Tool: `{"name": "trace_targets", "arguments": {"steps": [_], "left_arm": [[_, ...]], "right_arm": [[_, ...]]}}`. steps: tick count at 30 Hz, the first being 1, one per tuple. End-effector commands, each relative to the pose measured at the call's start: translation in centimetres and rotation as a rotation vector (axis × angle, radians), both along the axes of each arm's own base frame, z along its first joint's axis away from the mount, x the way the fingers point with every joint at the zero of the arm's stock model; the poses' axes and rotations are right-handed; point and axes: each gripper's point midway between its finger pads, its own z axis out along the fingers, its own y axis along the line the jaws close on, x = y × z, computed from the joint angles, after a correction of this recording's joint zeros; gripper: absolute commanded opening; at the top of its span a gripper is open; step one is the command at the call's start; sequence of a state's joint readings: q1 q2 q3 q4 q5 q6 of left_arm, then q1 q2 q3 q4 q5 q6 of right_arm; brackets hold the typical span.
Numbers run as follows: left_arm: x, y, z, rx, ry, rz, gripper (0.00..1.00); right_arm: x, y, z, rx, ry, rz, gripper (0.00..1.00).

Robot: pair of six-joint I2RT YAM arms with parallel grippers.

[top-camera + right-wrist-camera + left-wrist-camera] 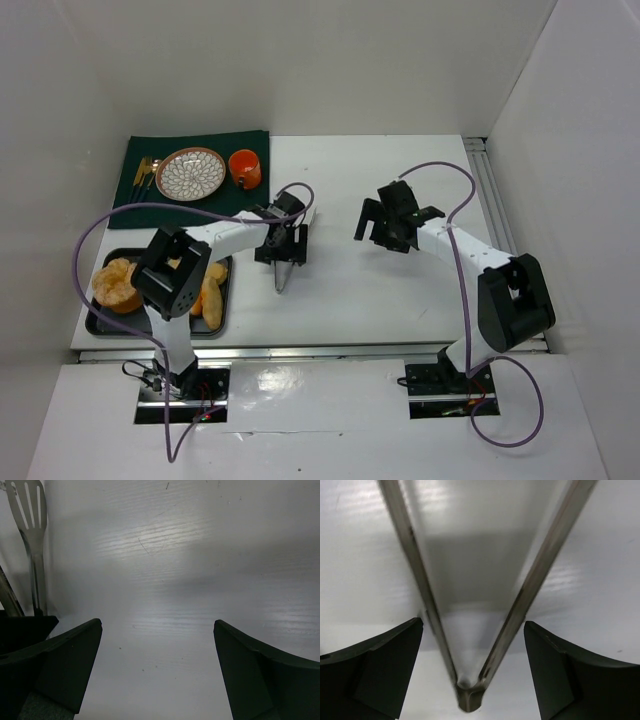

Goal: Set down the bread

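While the left gripper (283, 250) hung low over the middle of the white table (400, 310), its jaws stood wide apart with a pair of metal tongs (281, 276) lying between them. In the left wrist view the tongs (470, 695) showed as a narrow V, the joined end nearest the camera and the two arms spreading away across the table. One dark finger (380, 675) sat just outside each arm, straddling the tongs without being clamped on them. Whether either finger actually touched the metal could not be told. The right gripper (378, 225) hovered to the right of the tongs, well apart from them, with its jaws also spread wide and nothing between them. Its wrist camera showed only bare table under the gripper (157, 625), with the slotted head of the tongs (27, 505) at the upper left edge of that view. The bread (118, 283) lay in a black tray (140, 332) at the near left corner of the table, several golden-orange rolls piled together and partly hidden by the left arm. Behind the tray a dark green mat (140, 150) carried a patterned plate (190, 173), an orange cup (245, 168) just right of the plate, and some cutlery (143, 172) on its left.
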State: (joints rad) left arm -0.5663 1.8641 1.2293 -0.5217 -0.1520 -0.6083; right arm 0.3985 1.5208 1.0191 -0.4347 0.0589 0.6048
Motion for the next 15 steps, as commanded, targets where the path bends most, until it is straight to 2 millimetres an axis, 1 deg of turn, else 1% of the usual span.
{"name": "trace_targets", "arguments": {"steps": [1, 3, 5, 6, 7, 8, 10, 11, 12, 13, 14, 15], "left_arm": [[3.2, -1.0, 0.6, -0.030, -0.085, 0.026, 0.94], [4.0, -1.3, 0.4, -0.028, -0.097, 0.030, 0.90], [4.9, -1.5, 0.0, -0.009, -0.100, 0.027, 0.81], [4.7, -1.3, -0.1, -0.003, -0.090, 0.027, 0.75], [4.9, -1.2, 0.2, 0.008, -0.096, 0.032, 0.62], [4.9, -1.4, 0.7, 0.009, -0.112, 0.027, 0.53], [4.6, -0.7, 1.9, 0.028, -0.129, 0.026, 0.38], [4.4, -0.6, 2.7, 0.026, -0.133, 0.027, 0.23], [4.5, -0.4, 4.6, 0.017, -0.167, 0.033, 0.17], [4.4, -0.3, 5.9, 0.016, -0.180, 0.020, 0.13], [3.2, 0.3, 6.6, 0.042, -0.160, 0.014, 0.10], [2.9, 0.5, 7.8, 0.038, -0.167, 0.014, 0.07]], "right_arm": [[0.4, 0.4, 1.2, 0.026, -0.051, 0.011, 1.00], [0.5, 0.5, 1.4, 0.030, -0.059, 0.011, 1.00], [0.5, 0.5, 1.4, 0.030, -0.059, 0.011, 1.00], [0.6, 0.5, 1.7, 0.033, -0.068, 0.011, 1.00], [0.6, 0.4, 1.7, 0.027, -0.071, 0.006, 1.00], [0.6, 0.4, 1.7, 0.027, -0.071, 0.006, 1.00], [0.5, 0.1, 1.9, 0.019, -0.074, -0.001, 1.00], [0.3, 0.0, 2.0, 0.020, -0.077, -0.001, 1.00], [0.3, 0.0, 2.0, 0.020, -0.077, -0.001, 1.00], [0.3, 0.0, 2.0, 0.020, -0.077, -0.001, 1.00], [0.3, 0.0, 2.0, 0.020, -0.077, -0.001, 1.00], [0.3, 0.0, 2.0, 0.020, -0.077, -0.001, 1.00]]}}
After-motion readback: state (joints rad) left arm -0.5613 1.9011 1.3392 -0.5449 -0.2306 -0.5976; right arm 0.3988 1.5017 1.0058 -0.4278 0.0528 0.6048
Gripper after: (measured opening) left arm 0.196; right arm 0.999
